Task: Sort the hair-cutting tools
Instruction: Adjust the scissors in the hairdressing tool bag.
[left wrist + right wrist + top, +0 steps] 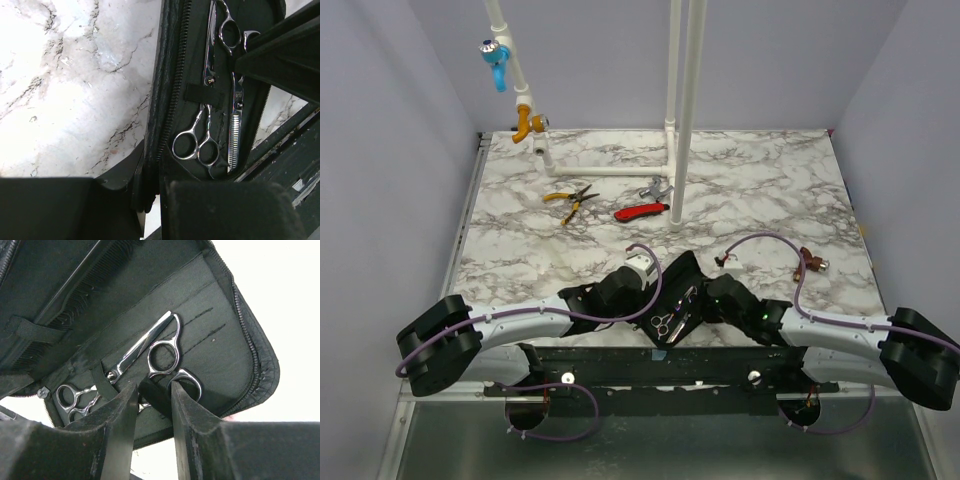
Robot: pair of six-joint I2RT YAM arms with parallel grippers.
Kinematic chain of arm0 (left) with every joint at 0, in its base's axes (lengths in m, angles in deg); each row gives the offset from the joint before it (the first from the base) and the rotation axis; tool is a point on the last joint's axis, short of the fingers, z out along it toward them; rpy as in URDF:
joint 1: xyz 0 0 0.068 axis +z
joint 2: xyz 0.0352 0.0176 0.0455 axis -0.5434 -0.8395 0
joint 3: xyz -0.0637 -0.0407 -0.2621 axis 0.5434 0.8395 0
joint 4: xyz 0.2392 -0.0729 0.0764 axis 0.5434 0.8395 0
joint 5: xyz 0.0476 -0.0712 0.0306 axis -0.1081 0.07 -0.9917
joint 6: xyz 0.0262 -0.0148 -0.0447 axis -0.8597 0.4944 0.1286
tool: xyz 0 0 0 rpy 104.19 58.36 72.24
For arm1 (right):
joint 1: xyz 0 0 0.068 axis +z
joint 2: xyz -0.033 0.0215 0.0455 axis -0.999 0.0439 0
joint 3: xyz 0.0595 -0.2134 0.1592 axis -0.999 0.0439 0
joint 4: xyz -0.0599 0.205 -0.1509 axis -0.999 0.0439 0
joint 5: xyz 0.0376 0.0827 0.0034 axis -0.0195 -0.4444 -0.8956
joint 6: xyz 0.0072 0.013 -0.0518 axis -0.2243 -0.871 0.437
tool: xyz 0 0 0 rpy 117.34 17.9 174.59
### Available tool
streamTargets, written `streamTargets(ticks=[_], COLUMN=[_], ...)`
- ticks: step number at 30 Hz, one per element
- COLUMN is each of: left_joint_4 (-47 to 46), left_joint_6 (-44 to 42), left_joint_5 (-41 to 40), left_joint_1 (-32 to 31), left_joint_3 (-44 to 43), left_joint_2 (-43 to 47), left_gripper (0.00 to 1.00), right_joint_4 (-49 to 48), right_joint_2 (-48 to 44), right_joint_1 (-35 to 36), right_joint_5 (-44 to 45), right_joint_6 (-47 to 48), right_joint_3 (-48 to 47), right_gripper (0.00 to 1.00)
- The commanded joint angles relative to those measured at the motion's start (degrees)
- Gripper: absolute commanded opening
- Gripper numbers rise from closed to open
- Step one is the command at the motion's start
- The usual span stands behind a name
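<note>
A black zip case (682, 272) lies open between my two arms at the near edge of the table. Silver scissors (195, 147) sit in its pocket beside toothed thinning shears (235, 135). My left gripper (152, 185) is shut on the case's zipper edge (165, 125). My right gripper (154, 386) is inside the case, its fingers apart on either side of a black elastic strap (152, 395). One fingertip (176, 387) sits at a ring of the silver scissors (161, 349). A black comb (75, 297) lies in the upper flap.
Yellow-handled pliers (570, 198), a red-handled tool (642, 211) and a grey tool (655, 188) lie farther back on the marble table (520, 250). White pipes (682, 110) stand upright behind them. A brown connector (810, 262) lies on the table behind the right arm's cable.
</note>
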Motion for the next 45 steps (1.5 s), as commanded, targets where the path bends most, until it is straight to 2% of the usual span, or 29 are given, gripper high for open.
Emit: streamTargets(ticks=[1,6,13,18,21,25,30,40,45], left_joint_4=[-6.83,-5.39,-4.11,-3.38,-3.58,-3.32,-3.45,-3.69,-3.26], left_joint_6=[3.04,2.39,1.62,1.06,0.95,0.89,1.54,3.29,4.37], left_joint_5=[-2.11,-2.93,-3.57,-3.14,-3.03,-2.99,-2.59,-2.63,-3.52], left_joint_1=[-0.46,-0.46,-0.46,-0.44,-0.46,-0.46,-0.42,-0.63,-0.79], left_joint_3=[0.34,1.31,2.68,3.36,4.32,4.83,5.87,8.35,9.48], left_joint_2=[-0.3,1.59,4.0,5.62,6.48,7.17,7.94,12.11,14.62], left_gripper=[0.0,0.0,0.0,0.0,0.0,0.0,0.0,0.0,0.01], right_joint_4=[8.13,13.83,14.93,15.97,16.74,17.85,15.12,8.42,6.16], right_joint_2=[-0.77,-7.29,0.75,0.27,-0.36,-1.18,-1.16,5.86,3.28], right_joint_1=[4.17,4.16,3.98,3.16,2.53,1.67,1.43,-0.15,-0.41], right_joint_5=[-11.69,0.92,7.19,12.43,13.73,14.77,13.14,11.59,12.64], right_joint_6=[-6.98,-10.94,-11.4,-12.31,-11.96,-11.83,-10.5,-8.68,-8.53], right_joint_3=[-0.19,0.41,-3.27,-3.8,-4.29,-4.73,-5.11,-7.2,-8.0], right_gripper=[0.37,0.38,0.31,0.31,0.33,0.4,0.48,0.47,0.47])
